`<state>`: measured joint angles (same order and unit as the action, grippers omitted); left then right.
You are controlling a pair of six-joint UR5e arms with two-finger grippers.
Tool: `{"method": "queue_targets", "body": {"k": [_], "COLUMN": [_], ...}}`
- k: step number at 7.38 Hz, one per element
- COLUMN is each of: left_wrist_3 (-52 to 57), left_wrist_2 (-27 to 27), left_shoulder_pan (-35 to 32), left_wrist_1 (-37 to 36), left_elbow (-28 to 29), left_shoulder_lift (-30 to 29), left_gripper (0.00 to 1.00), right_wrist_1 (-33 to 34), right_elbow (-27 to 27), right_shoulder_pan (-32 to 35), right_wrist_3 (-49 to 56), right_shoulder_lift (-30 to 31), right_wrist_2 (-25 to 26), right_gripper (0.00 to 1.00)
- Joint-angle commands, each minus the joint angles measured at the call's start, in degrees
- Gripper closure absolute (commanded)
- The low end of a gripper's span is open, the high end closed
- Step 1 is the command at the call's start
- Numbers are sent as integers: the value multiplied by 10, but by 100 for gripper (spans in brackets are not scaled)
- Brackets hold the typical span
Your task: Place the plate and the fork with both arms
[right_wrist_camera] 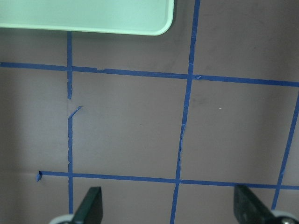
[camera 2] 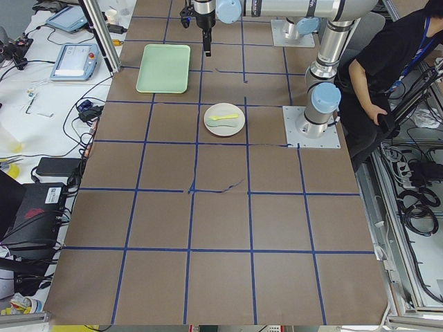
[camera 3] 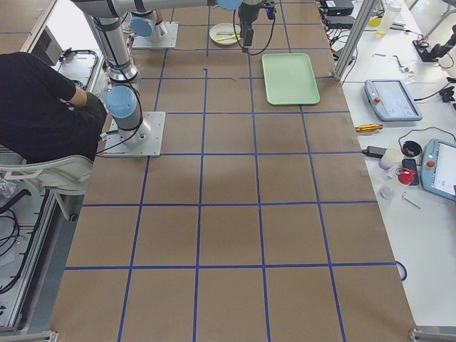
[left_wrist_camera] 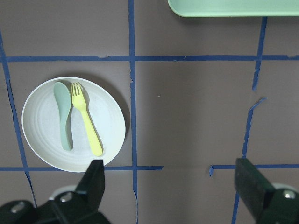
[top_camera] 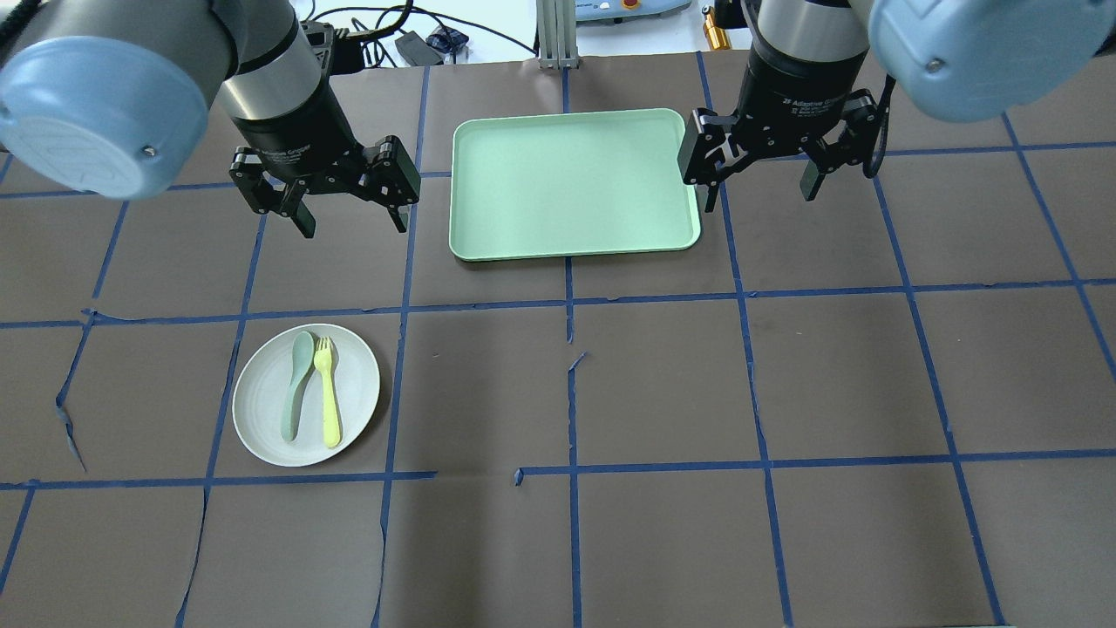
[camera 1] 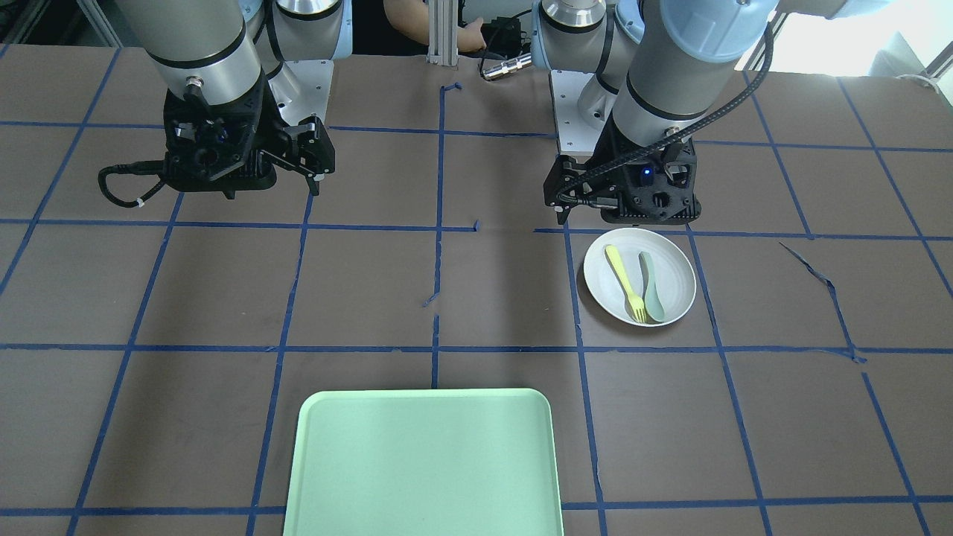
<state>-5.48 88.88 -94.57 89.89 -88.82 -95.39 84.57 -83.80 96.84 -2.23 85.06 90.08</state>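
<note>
The off-white plate (top_camera: 261, 403) lies on the table's left half; it also shows in the front view (camera 1: 677, 275) and the left wrist view (left_wrist_camera: 39, 123). On it the pale-yellow fork (top_camera: 328, 392) (camera 1: 625, 283) (left_wrist_camera: 87, 120) lies beside a grey-green spoon (top_camera: 295, 385) (left_wrist_camera: 63, 114). My left gripper (top_camera: 353, 220) (left_wrist_camera: 170, 186) hangs open and empty above the table, just beyond the plate. My right gripper (top_camera: 757, 187) (right_wrist_camera: 168, 205) is open and empty, beside the tray's right edge.
A mint-green rectangular tray (top_camera: 575, 183) (camera 1: 424, 461) sits at the far middle of the table between the two grippers. Blue tape lines grid the brown table. A person (camera 2: 387, 76) sits beside the robot's base. Devices and cables lie beyond the table's far edge.
</note>
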Motion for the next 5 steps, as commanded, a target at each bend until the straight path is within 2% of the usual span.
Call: {"method": "queue_targets", "body": {"k": [1, 5], "left_wrist_3": [-1, -1], "left_wrist_2": [1, 1], "left_shoulder_pan": [0, 0], "left_wrist_1": [0, 0], "left_elbow": [-3, -10], "left_shoulder_lift": [-1, -3], "left_gripper": [0, 0], "right_wrist_1": [1, 7], "right_elbow": [-3, -7], "right_shoulder_pan": [0, 0], "right_wrist_3": [-1, -1], "right_shoulder_lift": [0, -3], "right_wrist_2": [2, 1], "right_gripper": [0, 0]}}
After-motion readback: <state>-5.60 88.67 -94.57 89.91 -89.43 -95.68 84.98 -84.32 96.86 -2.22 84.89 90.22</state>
